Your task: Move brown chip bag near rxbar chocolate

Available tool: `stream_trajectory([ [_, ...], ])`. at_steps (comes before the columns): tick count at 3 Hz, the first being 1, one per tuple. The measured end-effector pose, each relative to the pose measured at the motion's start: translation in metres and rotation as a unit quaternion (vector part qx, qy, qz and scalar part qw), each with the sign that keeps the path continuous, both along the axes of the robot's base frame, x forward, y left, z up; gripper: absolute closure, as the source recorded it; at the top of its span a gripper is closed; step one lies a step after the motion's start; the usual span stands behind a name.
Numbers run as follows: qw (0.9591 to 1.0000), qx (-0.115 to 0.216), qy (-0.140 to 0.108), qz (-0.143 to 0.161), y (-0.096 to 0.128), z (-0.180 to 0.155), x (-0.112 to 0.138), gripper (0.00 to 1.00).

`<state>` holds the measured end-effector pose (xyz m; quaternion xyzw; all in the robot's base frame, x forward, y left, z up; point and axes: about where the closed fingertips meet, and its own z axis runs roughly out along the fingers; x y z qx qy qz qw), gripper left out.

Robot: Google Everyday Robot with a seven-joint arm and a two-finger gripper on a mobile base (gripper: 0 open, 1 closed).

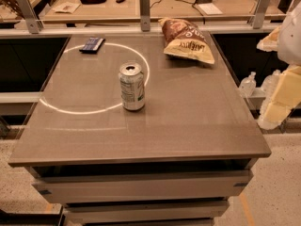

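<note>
The brown chip bag [186, 40] lies on its side at the far right of the grey table [188, 121], with its dark brown top toward the back and its yellow half toward the front. The rxbar chocolate [92, 44] is a small flat dark bar at the far left of the table, on the edge of a white circle. The two are far apart. My gripper [277, 102] is at the right edge of the view, off the table's right side and away from both things. It holds nothing that I can see.
A silver-green drink can [132, 86] stands upright near the table's middle, on the white circle's right side. A railing with metal posts [144, 4] runs behind the table, with a cluttered desk beyond it. Plastic bottles [248, 84] sit low to the right.
</note>
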<state>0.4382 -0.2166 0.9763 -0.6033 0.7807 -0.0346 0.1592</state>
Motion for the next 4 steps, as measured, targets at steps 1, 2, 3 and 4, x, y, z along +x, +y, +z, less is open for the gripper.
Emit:
stream_trajectory([
  [1, 1.0, 0.0, 0.0, 0.0, 0.0, 0.0, 0.0, 0.0],
  [2, 0.9997, -0.003, -0.016, -0.019, -0.002, 0.011, 0.012, 0.0],
  [3, 0.9974, 0.027, -0.037, -0.056, -0.011, 0.025, 0.042, 0.0],
  [4, 0.9904, 0.093, -0.046, -0.092, -0.031, 0.035, 0.075, 0.0],
])
